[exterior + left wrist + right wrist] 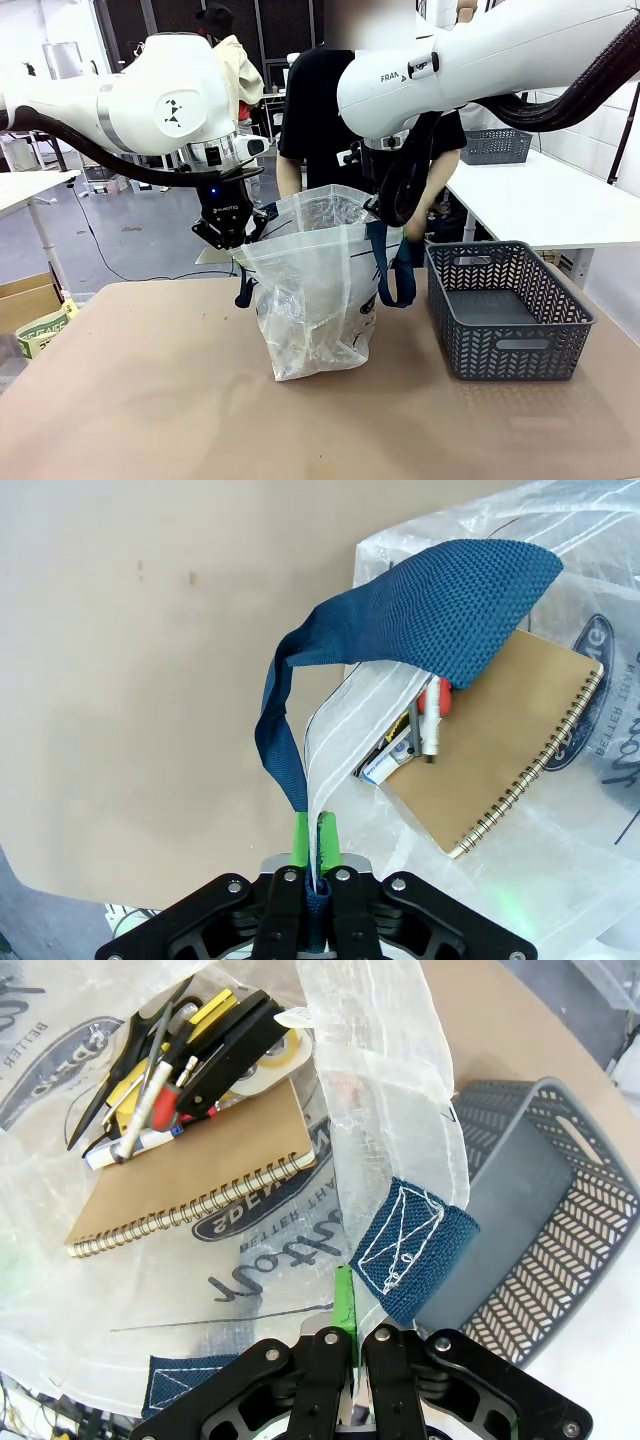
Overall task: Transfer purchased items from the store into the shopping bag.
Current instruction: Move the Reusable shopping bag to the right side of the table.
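While the left end effector and the right end effector each grip an opposite side of its mouth, the shopping bag stands upright near the middle of the table. The dark grey basket sits just beside it on the robot's right, its floor bare. Seen from the left wrist, the left end effector has its green pads pressed together on the bag's whitish rim and the root of a navy strap, which loops up and over the opening. Seen from the right wrist, the right end effector is pinched tight on the translucent rim, just beside a stitched navy strap patch. Down inside the bag lie the purchased items: a tan spiral-bound notebook lying flat and, against its edge, a cluster of pens, markers and black-handled tools. A person in a black top stands at the far side of the table, behind the bag.
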`<state>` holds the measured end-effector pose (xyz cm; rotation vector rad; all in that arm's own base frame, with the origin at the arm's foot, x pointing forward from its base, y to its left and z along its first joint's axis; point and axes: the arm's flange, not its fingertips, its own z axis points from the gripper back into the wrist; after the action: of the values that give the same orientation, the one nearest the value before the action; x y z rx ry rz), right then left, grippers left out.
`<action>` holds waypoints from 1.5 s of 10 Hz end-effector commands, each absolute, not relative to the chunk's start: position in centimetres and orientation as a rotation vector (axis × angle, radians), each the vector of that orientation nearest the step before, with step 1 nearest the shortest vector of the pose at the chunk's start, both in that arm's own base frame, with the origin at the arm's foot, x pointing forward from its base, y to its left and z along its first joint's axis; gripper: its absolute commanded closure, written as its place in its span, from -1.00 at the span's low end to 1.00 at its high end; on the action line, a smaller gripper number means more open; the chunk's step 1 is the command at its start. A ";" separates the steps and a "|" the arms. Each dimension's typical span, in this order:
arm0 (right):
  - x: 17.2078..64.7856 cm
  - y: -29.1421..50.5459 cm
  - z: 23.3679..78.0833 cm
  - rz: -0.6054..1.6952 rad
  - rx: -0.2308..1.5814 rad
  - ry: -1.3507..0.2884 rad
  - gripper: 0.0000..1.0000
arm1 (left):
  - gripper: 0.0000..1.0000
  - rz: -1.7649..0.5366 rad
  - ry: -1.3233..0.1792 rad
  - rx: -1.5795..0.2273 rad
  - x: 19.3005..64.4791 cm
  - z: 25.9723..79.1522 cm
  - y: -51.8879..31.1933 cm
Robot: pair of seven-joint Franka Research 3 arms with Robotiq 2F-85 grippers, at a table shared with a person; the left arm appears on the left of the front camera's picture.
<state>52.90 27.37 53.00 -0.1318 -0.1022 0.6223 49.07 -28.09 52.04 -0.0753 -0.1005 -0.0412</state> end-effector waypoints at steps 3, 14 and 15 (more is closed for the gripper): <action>52.8 27.3 52.9 0.617 -0.133 -0.099 1.00 | 1.00 -0.039 -0.100 -0.073 49.1 52.0 -28.0; 52.8 27.3 52.9 0.617 -0.133 -0.099 1.00 | 1.00 -0.039 -0.100 -0.073 49.1 52.0 -28.0; 52.8 27.3 52.9 0.617 -0.133 -0.099 1.00 | 1.00 -0.039 -0.100 -0.073 49.1 52.0 -28.0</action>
<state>52.90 27.36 53.00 -0.1318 -0.1022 0.6223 49.07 -28.09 52.04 -0.0753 -0.1005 -0.0412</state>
